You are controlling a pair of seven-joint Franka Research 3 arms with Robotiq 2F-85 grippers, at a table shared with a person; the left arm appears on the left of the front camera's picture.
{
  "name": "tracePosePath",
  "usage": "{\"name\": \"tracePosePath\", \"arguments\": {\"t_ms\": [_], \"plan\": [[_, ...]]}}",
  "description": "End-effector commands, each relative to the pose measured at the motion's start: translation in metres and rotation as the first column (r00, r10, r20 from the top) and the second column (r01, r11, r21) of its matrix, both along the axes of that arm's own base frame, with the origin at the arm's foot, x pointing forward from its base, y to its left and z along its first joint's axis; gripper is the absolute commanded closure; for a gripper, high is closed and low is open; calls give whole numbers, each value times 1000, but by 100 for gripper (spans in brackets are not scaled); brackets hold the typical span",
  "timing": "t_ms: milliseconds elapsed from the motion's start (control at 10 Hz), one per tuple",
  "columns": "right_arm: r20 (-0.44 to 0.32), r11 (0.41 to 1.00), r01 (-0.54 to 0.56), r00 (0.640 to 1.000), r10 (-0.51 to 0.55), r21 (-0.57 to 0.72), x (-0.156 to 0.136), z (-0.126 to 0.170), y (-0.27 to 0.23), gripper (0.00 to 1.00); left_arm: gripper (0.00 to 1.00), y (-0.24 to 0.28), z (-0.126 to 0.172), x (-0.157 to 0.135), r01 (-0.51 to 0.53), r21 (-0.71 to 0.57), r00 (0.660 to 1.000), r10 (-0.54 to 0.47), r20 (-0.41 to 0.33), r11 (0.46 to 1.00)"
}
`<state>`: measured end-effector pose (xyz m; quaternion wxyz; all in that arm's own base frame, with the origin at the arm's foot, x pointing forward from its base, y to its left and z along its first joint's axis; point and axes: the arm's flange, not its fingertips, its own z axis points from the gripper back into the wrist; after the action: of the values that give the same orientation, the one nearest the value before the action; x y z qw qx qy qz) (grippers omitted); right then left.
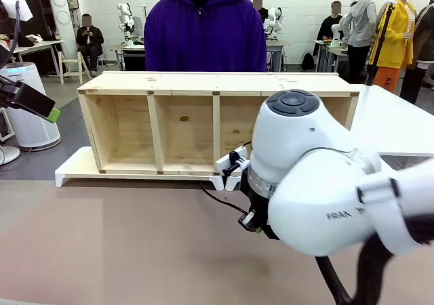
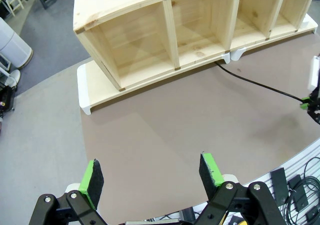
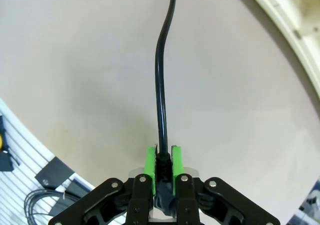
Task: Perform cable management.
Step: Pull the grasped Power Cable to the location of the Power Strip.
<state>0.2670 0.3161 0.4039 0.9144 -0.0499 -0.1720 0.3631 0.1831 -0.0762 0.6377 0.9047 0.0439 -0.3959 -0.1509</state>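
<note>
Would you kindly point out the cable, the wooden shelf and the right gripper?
cable (image 3: 160,85): right wrist view, on the cord's straight middle stretch.
wooden shelf (image 1: 217,83): front view, on its top board.
right gripper (image 3: 163,152): right wrist view, midway between its fingertips.

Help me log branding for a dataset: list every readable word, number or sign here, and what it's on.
"FRAN": grey lettering on the white shell of the right arm; the letters after it are too blurred to read.
No readable print on the wooden shelf or the cable.
</note>
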Motion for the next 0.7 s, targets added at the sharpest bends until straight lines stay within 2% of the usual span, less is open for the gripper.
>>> {"name": "tracePosePath", "arguments": {"t_ms": [0,200,300,600], "plan": [[44,996,88,995,-89,10,-32,4,-14,84,0,0,0,0,0,1,1000,0,8,1000],[77,993,117,990,-118,19,-48,7,-22,84,0,0,0,0,0,1,1000,0,8,1000],[42,998,63,997,-64,13,-15,18,0,84,0,0,0,0,0,1,1000,0,8,1000],[42,998,63,997,-64,13,-15,18,0,84,0,0,0,0,0,1,1000,0,8,1000]]}}
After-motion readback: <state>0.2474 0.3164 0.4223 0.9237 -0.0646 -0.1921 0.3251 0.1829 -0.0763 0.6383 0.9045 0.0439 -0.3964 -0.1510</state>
